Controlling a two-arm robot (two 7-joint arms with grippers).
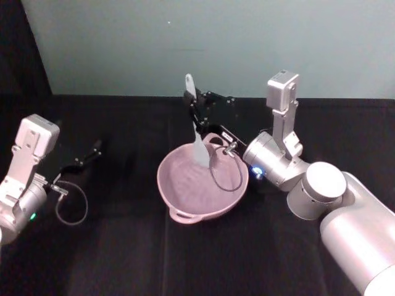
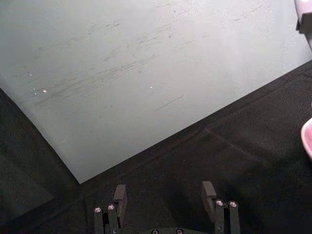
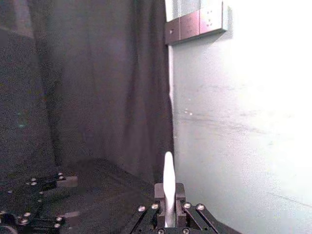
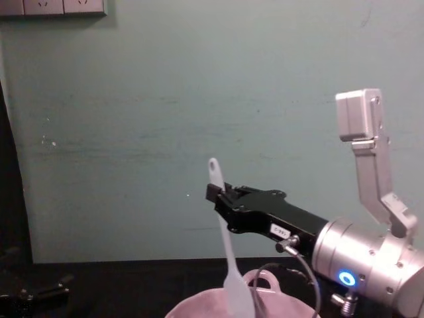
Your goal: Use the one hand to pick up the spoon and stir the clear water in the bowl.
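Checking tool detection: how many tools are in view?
2. The right tool is above the pink bowl, shut on the white spoon; the left tool is open, low over the black table at left.

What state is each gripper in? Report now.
Left gripper: open, holding nothing.
Right gripper: shut on the spoon, its head down in the bowl.

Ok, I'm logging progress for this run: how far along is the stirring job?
Done: the spoon is picked up, the right gripper shut on its handle. In hand: it hangs upright with its head down inside the pink bowl. Left: the stirring itself; one moment cannot show how much is done. The left gripper sits open, off to the left.
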